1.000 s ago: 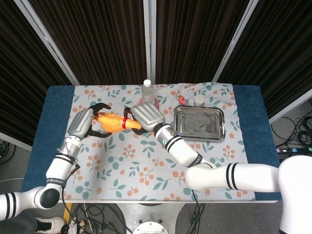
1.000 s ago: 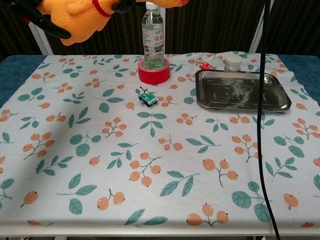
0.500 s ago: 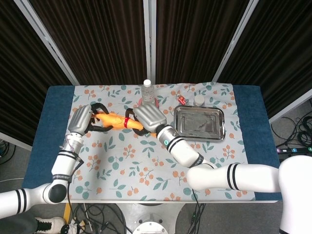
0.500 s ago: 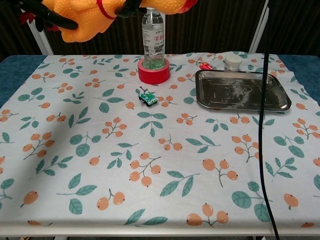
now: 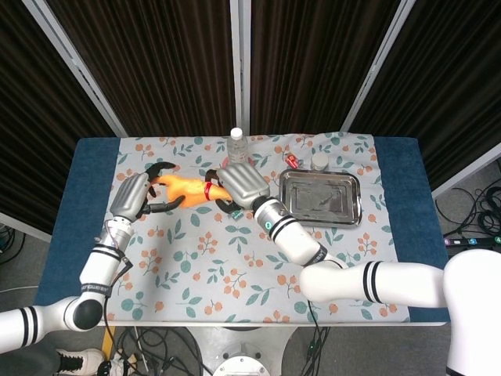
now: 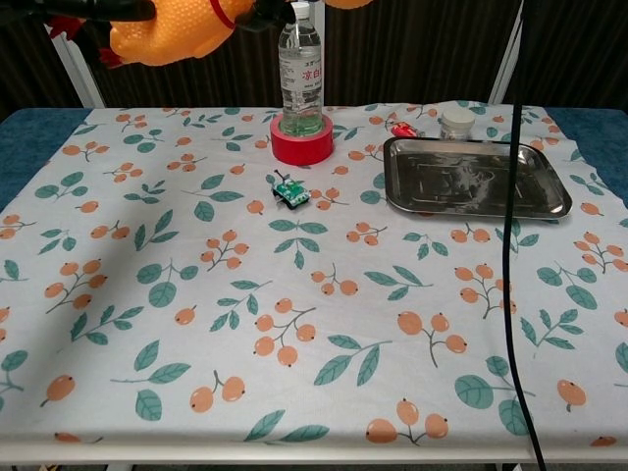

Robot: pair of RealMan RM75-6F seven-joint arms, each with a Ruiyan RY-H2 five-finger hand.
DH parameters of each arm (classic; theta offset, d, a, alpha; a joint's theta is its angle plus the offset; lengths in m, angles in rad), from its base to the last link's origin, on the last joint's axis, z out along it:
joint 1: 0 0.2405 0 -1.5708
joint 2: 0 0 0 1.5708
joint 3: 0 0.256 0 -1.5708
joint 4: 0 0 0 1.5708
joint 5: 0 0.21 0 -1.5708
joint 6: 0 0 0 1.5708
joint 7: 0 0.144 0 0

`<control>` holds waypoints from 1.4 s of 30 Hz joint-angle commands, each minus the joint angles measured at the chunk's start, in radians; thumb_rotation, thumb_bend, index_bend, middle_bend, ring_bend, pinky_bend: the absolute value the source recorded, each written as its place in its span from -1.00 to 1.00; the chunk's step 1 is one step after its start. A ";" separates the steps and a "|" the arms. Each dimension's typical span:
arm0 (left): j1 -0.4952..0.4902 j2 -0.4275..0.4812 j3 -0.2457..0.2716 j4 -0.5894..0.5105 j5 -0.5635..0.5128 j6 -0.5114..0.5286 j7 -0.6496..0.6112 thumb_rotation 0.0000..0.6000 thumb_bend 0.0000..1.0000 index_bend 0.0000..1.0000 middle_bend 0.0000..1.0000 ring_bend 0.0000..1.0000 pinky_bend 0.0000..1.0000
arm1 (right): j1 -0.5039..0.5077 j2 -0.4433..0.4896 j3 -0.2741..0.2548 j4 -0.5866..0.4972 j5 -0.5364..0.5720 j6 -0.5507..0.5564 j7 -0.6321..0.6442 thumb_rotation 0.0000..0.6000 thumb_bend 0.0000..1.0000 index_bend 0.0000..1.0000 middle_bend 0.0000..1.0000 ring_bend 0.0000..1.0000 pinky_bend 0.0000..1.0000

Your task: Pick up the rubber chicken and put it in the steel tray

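A: How far along is it?
B: At left centre, the left hand [image 5: 133, 196] loosely cups the rubber chicken [image 5: 185, 189]; the right hand [image 5: 241, 184] grips it, lifted off the bench [image 6: 294, 324].
A: And the steel tray [image 5: 320, 197]?
B: Empty at right; carrying and placing remain.

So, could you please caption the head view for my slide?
Both hands, left hand and right hand, hold the orange rubber chicken beside the empty steel tray.

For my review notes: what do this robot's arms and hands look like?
Both arms are glossy white with black bands at the joints. The left hand and right hand have silver-grey backs and black fingers. The right wrist carries a small teal ring mark. A black cable hangs in chest view.
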 commanded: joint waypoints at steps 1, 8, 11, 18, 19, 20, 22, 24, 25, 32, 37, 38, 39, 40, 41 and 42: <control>0.008 0.003 0.002 -0.010 0.019 0.014 -0.004 0.00 -0.50 -0.62 -0.61 -0.64 -0.14 | 0.000 -0.004 0.000 0.005 0.001 0.004 -0.005 1.00 0.87 0.63 0.35 0.29 0.84; 0.006 0.022 0.029 -0.015 0.021 -0.012 0.035 0.97 -0.73 -0.66 -0.75 -0.77 -0.27 | 0.002 -0.004 -0.003 0.012 0.002 0.005 -0.027 1.00 0.87 0.63 0.35 0.29 0.84; 0.007 0.029 0.038 -0.015 0.016 -0.023 0.041 1.00 -0.86 -0.68 -0.76 -0.79 -0.31 | 0.011 -0.003 -0.018 0.013 0.004 0.006 -0.059 1.00 0.87 0.63 0.35 0.29 0.84; 0.017 0.045 0.028 -0.036 0.019 -0.041 -0.003 1.00 -0.94 -0.68 -0.77 -0.79 -0.33 | 0.024 -0.026 -0.032 0.018 0.015 0.037 -0.108 1.00 0.88 0.63 0.35 0.29 0.84; 0.020 0.051 0.025 -0.044 0.022 -0.046 -0.017 1.00 -0.94 -0.68 -0.77 -0.79 -0.33 | 0.025 -0.032 -0.033 0.019 0.016 0.042 -0.115 1.00 0.88 0.63 0.35 0.29 0.84; 0.022 0.055 0.024 -0.047 0.027 -0.048 -0.022 1.00 -0.94 -0.68 -0.77 -0.79 -0.33 | 0.026 -0.036 -0.033 0.019 0.017 0.046 -0.118 1.00 0.88 0.63 0.35 0.29 0.84; 0.020 0.060 0.026 -0.049 0.036 -0.053 -0.021 1.00 -0.95 -0.68 -0.77 -0.79 -0.33 | 0.026 -0.042 -0.029 0.016 0.020 0.050 -0.121 1.00 0.88 0.63 0.35 0.29 0.84; 0.015 0.058 0.025 -0.047 0.031 -0.060 -0.022 1.00 -0.95 -0.68 -0.77 -0.79 -0.33 | 0.027 -0.043 -0.025 0.011 0.021 0.051 -0.124 1.00 0.88 0.63 0.35 0.29 0.84; 0.010 0.057 0.023 -0.046 0.023 -0.069 -0.023 1.00 -0.95 -0.68 -0.77 -0.79 -0.33 | 0.027 -0.044 -0.022 0.008 0.020 0.052 -0.126 1.00 0.88 0.63 0.35 0.29 0.84; -0.022 0.055 0.008 -0.028 -0.040 -0.122 -0.033 1.00 -0.95 -0.62 -0.70 -0.78 -0.33 | 0.026 -0.044 -0.015 -0.010 0.022 0.059 -0.139 1.00 0.88 0.63 0.35 0.29 0.84; -0.021 0.027 -0.005 -0.005 -0.062 -0.084 -0.049 0.54 -0.62 -0.15 -0.17 -0.34 -0.18 | 0.020 -0.041 -0.022 -0.022 0.013 0.057 -0.150 1.00 0.88 0.63 0.35 0.29 0.84; -0.020 0.018 -0.005 0.000 -0.059 -0.074 -0.051 0.48 -0.54 -0.07 -0.09 -0.26 -0.13 | 0.020 -0.041 -0.024 -0.023 0.011 0.057 -0.152 1.00 0.88 0.63 0.35 0.29 0.84; -0.019 0.012 -0.005 0.006 -0.056 -0.069 -0.054 0.43 -0.44 0.04 0.02 -0.15 -0.07 | 0.019 -0.040 -0.025 -0.023 0.010 0.057 -0.154 1.00 0.88 0.63 0.35 0.29 0.84; -0.017 0.005 -0.004 0.013 -0.052 -0.061 -0.054 0.42 -0.37 0.12 0.13 -0.05 -0.03 | 0.018 -0.039 -0.025 -0.026 0.009 0.056 -0.154 1.00 0.88 0.63 0.35 0.29 0.84; -0.017 -0.002 -0.004 0.020 -0.048 -0.051 -0.052 0.40 -0.30 0.19 0.22 0.04 0.01 | 0.016 -0.039 -0.025 -0.028 0.007 0.056 -0.154 1.00 0.88 0.63 0.35 0.29 0.84; -0.015 -0.015 -0.004 0.030 -0.040 -0.032 -0.048 0.42 -0.24 0.26 0.30 0.12 0.04 | 0.014 -0.038 -0.025 -0.031 0.003 0.056 -0.154 1.00 0.88 0.63 0.35 0.29 0.84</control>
